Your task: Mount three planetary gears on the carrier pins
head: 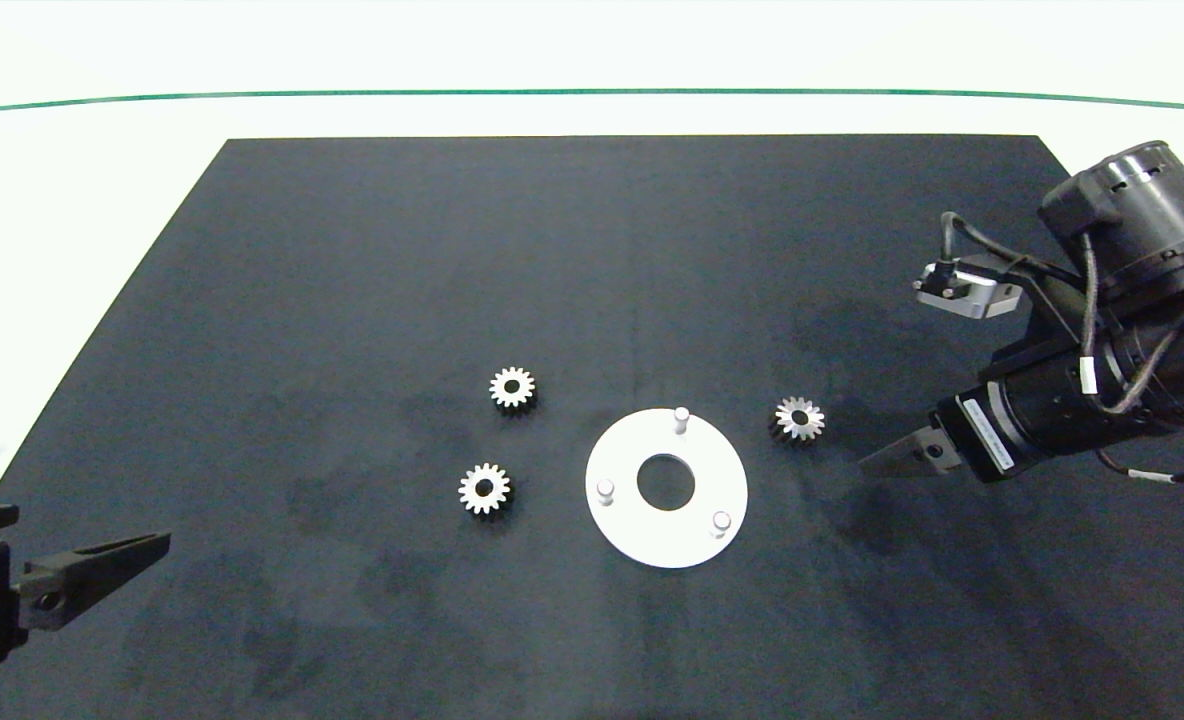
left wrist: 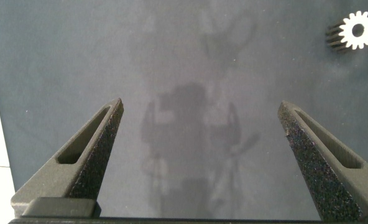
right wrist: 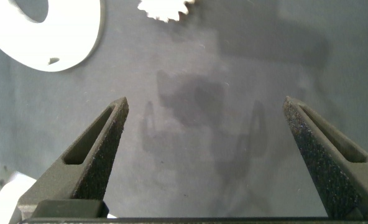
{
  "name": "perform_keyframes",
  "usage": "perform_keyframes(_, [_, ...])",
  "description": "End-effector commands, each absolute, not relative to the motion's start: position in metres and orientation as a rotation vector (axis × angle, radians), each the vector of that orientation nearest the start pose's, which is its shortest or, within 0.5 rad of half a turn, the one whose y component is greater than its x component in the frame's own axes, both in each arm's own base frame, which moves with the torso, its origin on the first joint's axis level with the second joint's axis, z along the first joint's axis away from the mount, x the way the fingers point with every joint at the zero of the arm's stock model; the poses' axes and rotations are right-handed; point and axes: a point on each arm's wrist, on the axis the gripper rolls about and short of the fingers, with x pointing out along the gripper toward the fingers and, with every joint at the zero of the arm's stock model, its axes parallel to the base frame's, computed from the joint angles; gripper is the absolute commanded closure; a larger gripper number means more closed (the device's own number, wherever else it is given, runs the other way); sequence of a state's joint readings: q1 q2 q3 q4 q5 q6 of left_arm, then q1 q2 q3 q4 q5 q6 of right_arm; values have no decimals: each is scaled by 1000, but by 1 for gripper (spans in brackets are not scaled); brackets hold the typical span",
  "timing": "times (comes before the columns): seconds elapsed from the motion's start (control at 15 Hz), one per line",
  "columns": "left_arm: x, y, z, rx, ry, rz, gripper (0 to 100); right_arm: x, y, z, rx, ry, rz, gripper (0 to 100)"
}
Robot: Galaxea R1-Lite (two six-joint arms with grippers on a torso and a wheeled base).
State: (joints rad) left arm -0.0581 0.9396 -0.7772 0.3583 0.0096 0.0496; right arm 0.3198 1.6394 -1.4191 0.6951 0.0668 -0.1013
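Three planetary gears lie flat on the black mat: one (head: pixel 512 387) at the left rear of the disc, one (head: pixel 484 489) at its left front, one (head: pixel 799 418) to its right. The white disc (head: pixel 652 540) carries three upright carrier pins (head: pixel 681 415) (head: pixel 605 490) (head: pixel 721 521), all bare. My right gripper (head: pixel 877 462) hovers just right of the right-hand gear, open and empty; its wrist view shows that gear (right wrist: pixel 165 9) and the disc's rim (right wrist: pixel 72 43) ahead of the gripper (right wrist: pixel 206 101). My left gripper (head: pixel 147 547) is parked at the front left, open (left wrist: pixel 201 106), with a gear (left wrist: pixel 358 30) far off.
The black mat (head: pixel 352 250) covers most of the white table (head: pixel 102 120). A green line (head: pixel 592 93) runs along the table's far side. The right arm's dark body (head: pixel 1102 380) reaches in over the mat's right edge.
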Motion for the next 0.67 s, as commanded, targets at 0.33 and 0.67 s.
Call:
perform_keyframes(0.33, [96, -6, 237, 67, 520, -63, 0, 295, 102, 250, -268, 917, 427, 0])
perform_keyframes(0.67, [98, -6, 236, 70, 528, -62, 0, 316, 114, 242, -294, 934, 443, 0])
